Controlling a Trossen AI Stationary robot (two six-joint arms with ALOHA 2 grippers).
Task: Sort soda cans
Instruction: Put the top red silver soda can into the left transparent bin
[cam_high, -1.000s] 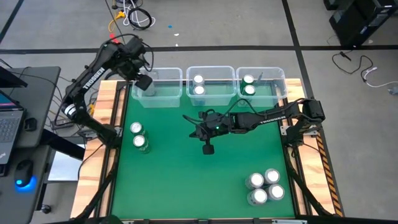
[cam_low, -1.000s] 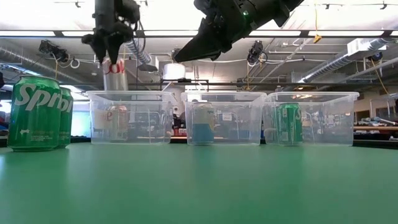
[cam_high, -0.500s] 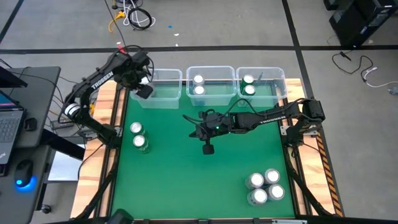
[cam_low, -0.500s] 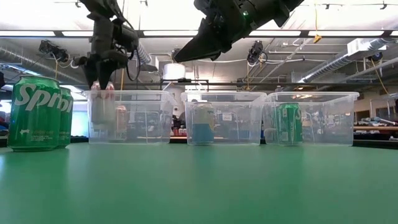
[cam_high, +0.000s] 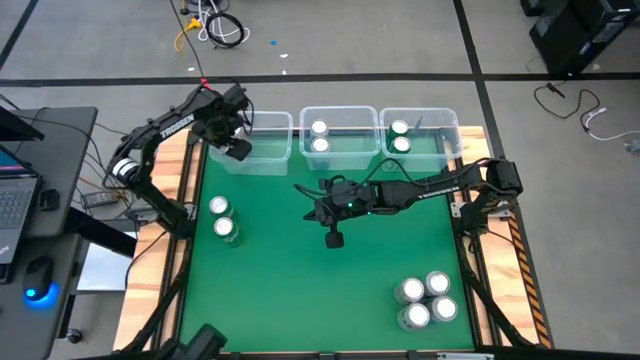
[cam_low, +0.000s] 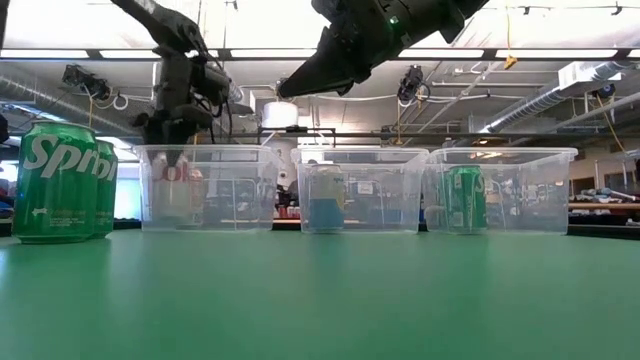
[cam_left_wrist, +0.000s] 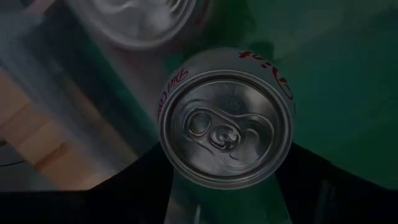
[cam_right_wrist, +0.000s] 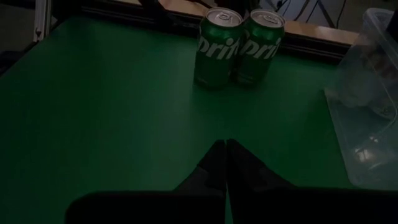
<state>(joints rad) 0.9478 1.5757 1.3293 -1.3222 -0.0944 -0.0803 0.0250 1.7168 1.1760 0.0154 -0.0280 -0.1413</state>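
Green felt covers the tabletop (cam_high: 300, 290), framed by pale wooden edging, with grey floor beyond.

Nearest the front edge, at the right corner, stands a tight cluster of four silver-topped aluminium cans (cam_high: 426, 300), touching one another. Farther back on the left side, two green Sprite cans (cam_high: 222, 218) stand upright just beside each other; the low view shows their green sides at its left edge, and the right wrist view sees them side by side across the felt.

Over the middle of the tabletop hangs the right gripper (cam_high: 318, 207), its arm stretched in from the right edge. Its fingers (cam_right_wrist: 219, 163) are pressed together, with nothing between them.

Along the far edge sit three clear plastic bins in a row. The right-hand clear bin (cam_high: 447, 128) holds two cans, one of them green in the low view. The middle clear bin (cam_high: 340, 112) holds two more silver-topped cans. The left-hand clear bin (cam_high: 270, 158) has the left gripper (cam_high: 237, 149) reaching down into it. That gripper's fingers (cam_left_wrist: 311, 177) are clamped on either side of a silver-white can with red lettering (cam_left_wrist: 226, 127), held upright with its shiny top and pull tab facing the wrist camera. In the low view this can (cam_low: 176, 185) is inside the left-hand bin, low within its walls; whether it touches the bin's floor cannot be told. Another can's top, blurred, shows just beyond it in the left wrist view.
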